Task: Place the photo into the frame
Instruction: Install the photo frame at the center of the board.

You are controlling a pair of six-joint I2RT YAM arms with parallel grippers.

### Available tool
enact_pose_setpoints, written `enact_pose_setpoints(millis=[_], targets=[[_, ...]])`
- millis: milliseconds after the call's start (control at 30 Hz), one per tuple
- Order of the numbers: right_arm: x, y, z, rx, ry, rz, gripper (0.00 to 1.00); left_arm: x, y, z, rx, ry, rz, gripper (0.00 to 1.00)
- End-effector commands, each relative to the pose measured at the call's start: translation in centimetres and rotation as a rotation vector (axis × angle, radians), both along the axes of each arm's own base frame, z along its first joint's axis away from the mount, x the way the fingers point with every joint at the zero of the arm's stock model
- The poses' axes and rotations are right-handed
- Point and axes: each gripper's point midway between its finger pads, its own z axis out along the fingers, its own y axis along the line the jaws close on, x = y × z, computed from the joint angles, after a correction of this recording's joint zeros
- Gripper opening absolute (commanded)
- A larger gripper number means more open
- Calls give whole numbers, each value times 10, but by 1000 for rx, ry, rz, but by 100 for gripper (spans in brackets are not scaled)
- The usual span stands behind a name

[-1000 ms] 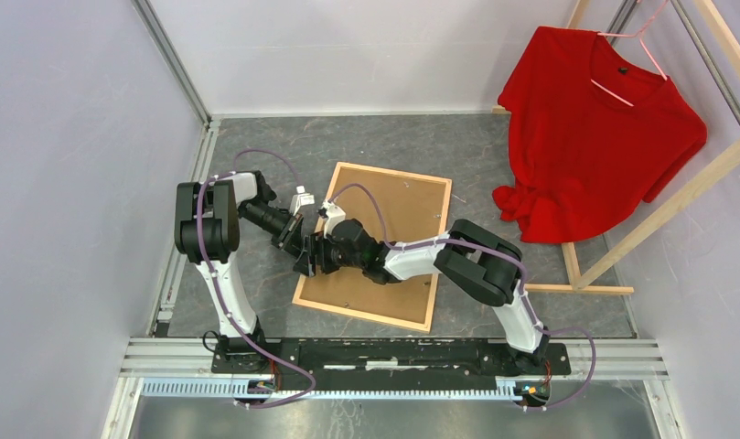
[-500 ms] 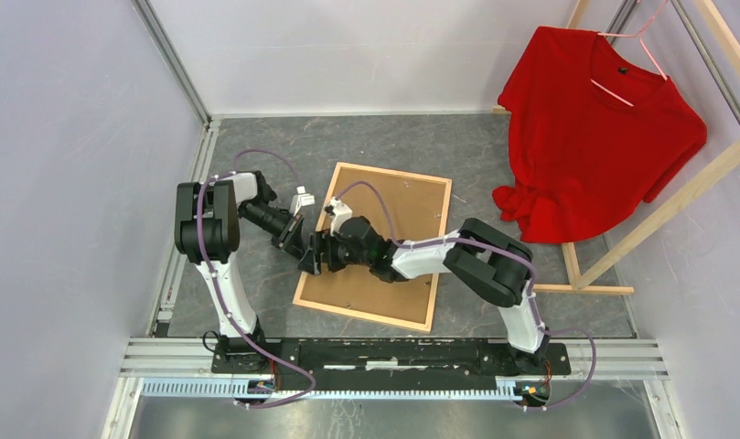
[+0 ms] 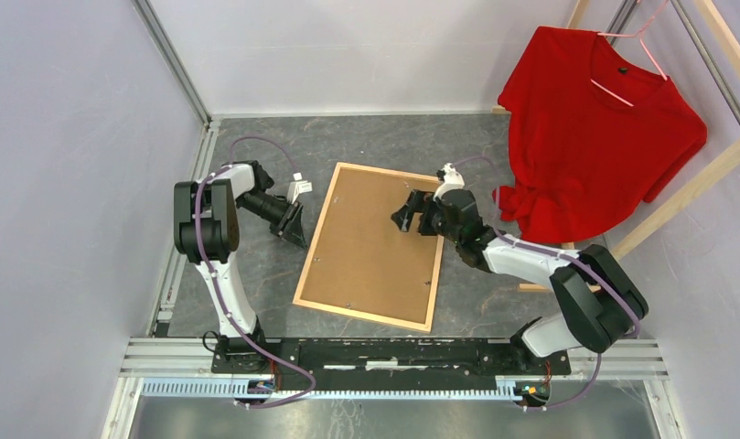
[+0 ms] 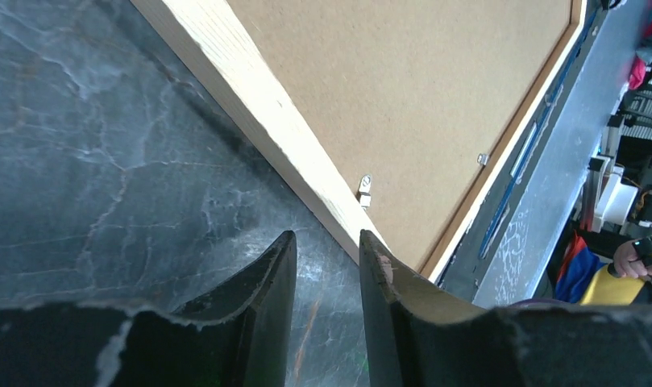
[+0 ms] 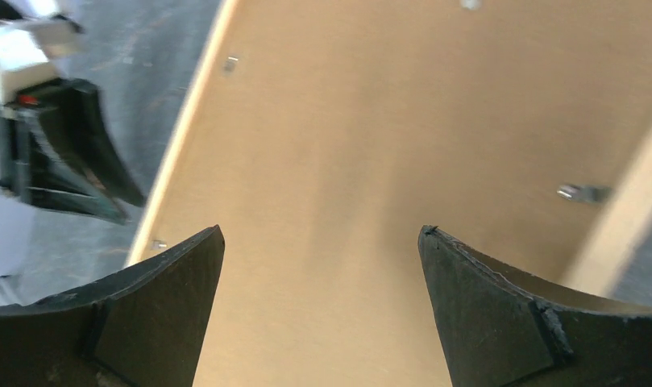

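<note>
Near the middle of the table (image 3: pixel 375 142) we find the frame (image 3: pixel 370 245) lying back-up, fibreboard showing. Left gripper (image 3: pixel 296 236) sits just off its left rail, jaws narrowly parted, holding nothing. Right gripper (image 3: pixel 405 219) hovers over the far-right part, jaws spread wide, empty.

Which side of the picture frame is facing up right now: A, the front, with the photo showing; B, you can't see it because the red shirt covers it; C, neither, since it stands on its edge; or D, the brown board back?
D: the frame lies flat with its plain brown board back up, inside the light wooden rails, and small metal clips show along the edge.
</note>
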Motion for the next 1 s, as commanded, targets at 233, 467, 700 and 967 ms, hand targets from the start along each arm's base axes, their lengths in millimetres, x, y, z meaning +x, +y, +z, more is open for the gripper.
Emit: enact_pose_setpoints(millis=[233,467,700,967], targets=[[26,-11,-5,-34,-3,-8,95,54,-16,9,-61,-25,127,42],[66,74,-8,36,23,134,87,89,-26,7,-92,-19,149,44],[94,138,-22,84,57,217,83,94,-34,-1,-118,1,126,37],[101,171,-41,114,97,257,79,85,-35,-12,-129,36,110,25]])
